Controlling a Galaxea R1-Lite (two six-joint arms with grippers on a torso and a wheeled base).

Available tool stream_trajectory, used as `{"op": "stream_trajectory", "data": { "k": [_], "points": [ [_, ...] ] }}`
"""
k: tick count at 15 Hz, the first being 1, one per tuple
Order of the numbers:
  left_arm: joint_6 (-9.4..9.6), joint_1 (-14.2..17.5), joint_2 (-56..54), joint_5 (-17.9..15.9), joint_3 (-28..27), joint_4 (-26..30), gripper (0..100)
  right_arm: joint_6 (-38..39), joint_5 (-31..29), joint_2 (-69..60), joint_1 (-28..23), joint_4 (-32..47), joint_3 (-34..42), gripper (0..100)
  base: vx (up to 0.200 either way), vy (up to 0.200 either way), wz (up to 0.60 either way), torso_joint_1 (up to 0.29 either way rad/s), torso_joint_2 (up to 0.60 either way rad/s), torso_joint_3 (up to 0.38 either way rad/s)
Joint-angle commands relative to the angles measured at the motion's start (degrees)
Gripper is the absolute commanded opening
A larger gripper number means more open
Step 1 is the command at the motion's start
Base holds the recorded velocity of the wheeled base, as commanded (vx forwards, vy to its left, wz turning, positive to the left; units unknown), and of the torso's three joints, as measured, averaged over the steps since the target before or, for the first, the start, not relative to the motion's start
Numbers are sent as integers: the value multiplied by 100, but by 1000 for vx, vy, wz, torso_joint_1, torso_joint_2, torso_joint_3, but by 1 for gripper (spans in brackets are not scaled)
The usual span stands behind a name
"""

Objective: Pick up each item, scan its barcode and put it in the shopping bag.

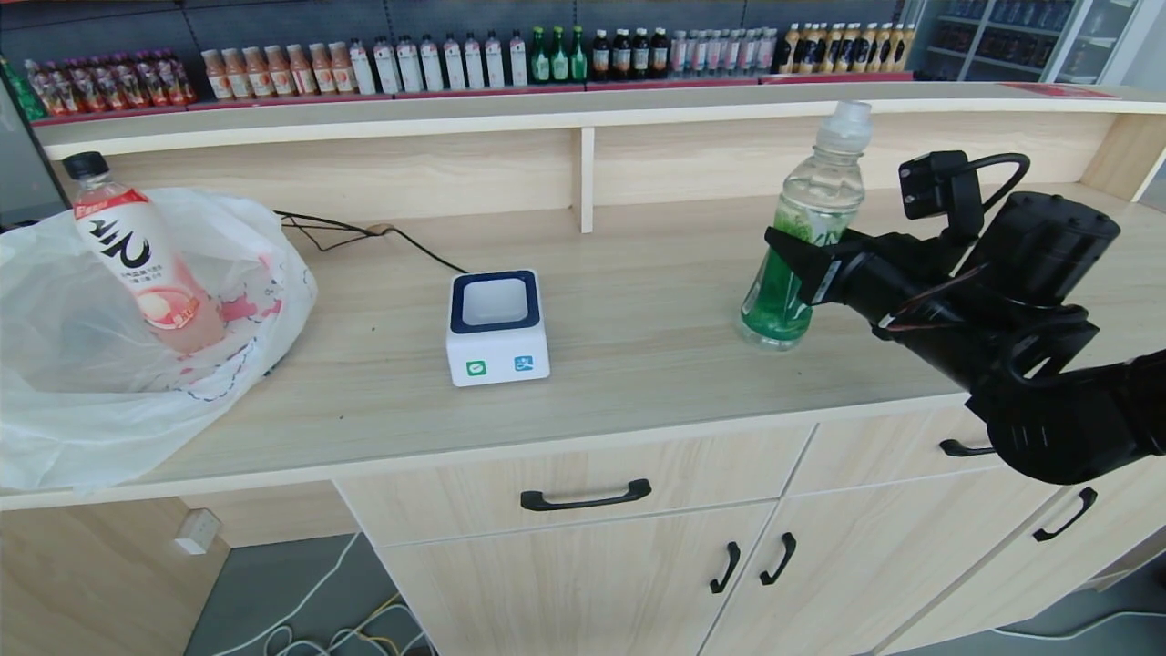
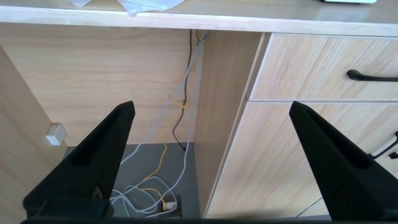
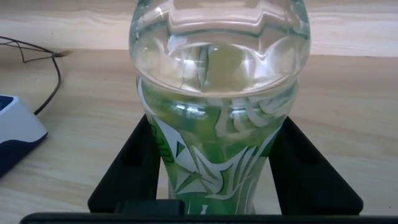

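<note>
A clear bottle with a green label (image 1: 806, 246) stands slightly tilted on the right of the wooden counter (image 1: 638, 364), its base at the surface. My right gripper (image 1: 802, 260) is shut on the green bottle (image 3: 217, 124) at its label, one black finger (image 3: 134, 162) on each side. The white scanner with a blue rim (image 1: 496, 328) sits mid-counter, its corner (image 3: 15, 134) in the right wrist view. At the left, the white plastic shopping bag (image 1: 109, 364) holds a pink bottle (image 1: 146, 264) leaning inside. My left gripper (image 2: 211, 109) hangs open below the counter edge, facing the cabinet.
A black cable (image 1: 364, 232) runs across the counter behind the scanner. A raised wooden ledge (image 1: 583, 118) backs the counter, with rows of bottles (image 1: 547, 59) on shelves beyond. Drawers and doors with black handles (image 1: 585, 497) are below. Loose cables (image 2: 161, 180) lie on the floor.
</note>
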Motion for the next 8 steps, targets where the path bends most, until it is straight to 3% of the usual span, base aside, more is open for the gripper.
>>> {"op": "stream_trajectory", "data": {
  "k": [1, 8],
  "points": [
    [-4, 1, -1, 0, 0, 0, 100, 0, 2, -120, 35, -13, 19, 0, 0, 0, 0, 0, 0, 0],
    [-4, 1, -1, 0, 0, 0, 100, -44, -68, -604, 263, 5, 125, 0, 0, 0, 0, 0, 0, 0]
  ]
}}
